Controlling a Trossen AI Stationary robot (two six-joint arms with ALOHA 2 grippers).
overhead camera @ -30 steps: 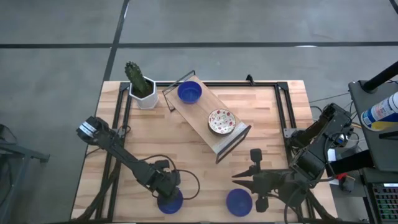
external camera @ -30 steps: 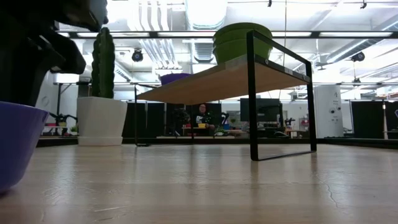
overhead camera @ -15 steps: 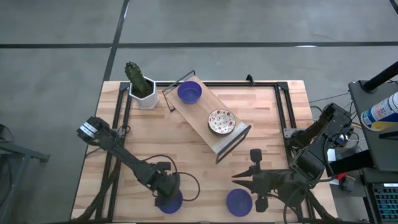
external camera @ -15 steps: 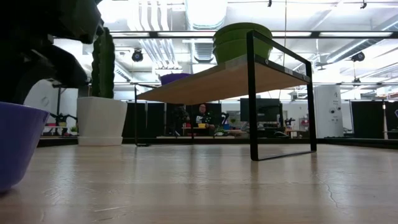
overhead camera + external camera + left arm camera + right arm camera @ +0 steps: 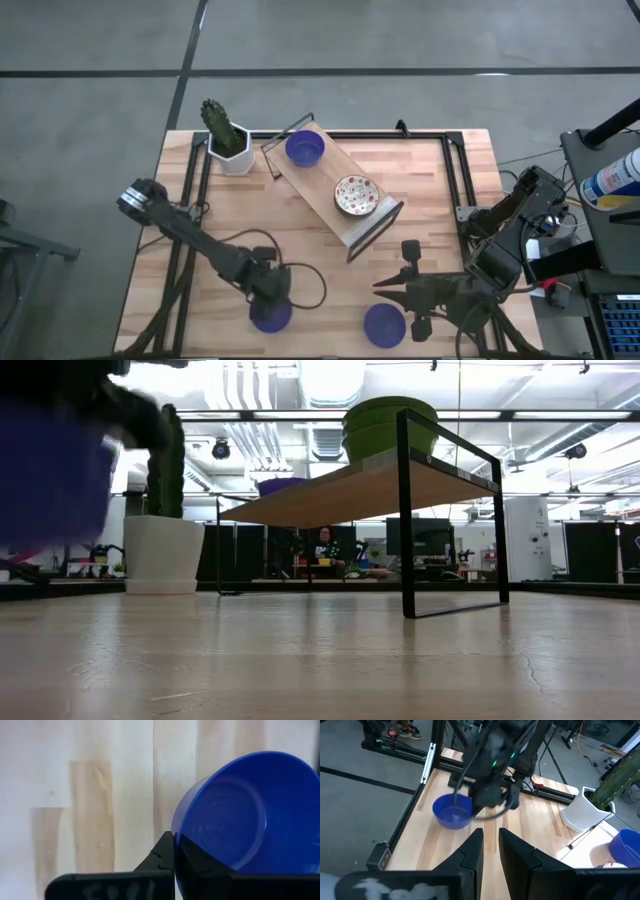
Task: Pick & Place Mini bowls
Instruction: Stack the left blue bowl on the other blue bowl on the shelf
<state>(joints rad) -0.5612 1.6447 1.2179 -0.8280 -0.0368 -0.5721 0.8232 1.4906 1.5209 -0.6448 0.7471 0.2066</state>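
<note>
The left gripper [image 5: 268,297] has its jaws clamped on the rim of a small round cobalt blue bowl [image 5: 270,314], lifted above the pale wooden counter [image 5: 300,240] near its front edge. The right gripper [image 5: 388,291] waits nearby, jaws narrow and empty.

Light wood plank worktop [image 5: 300,235], dark metal frame along its edges. Cactus [image 5: 221,124] in a white pot [image 5: 236,158] at the far left corner, upright. Wooden shelf riser [image 5: 335,190] on black wire legs lies diagonally across the far middle of the worktop, just beside the pot. Low view: a seated person [image 5: 324,546] in the room beyond, ceiling lights above.
</note>
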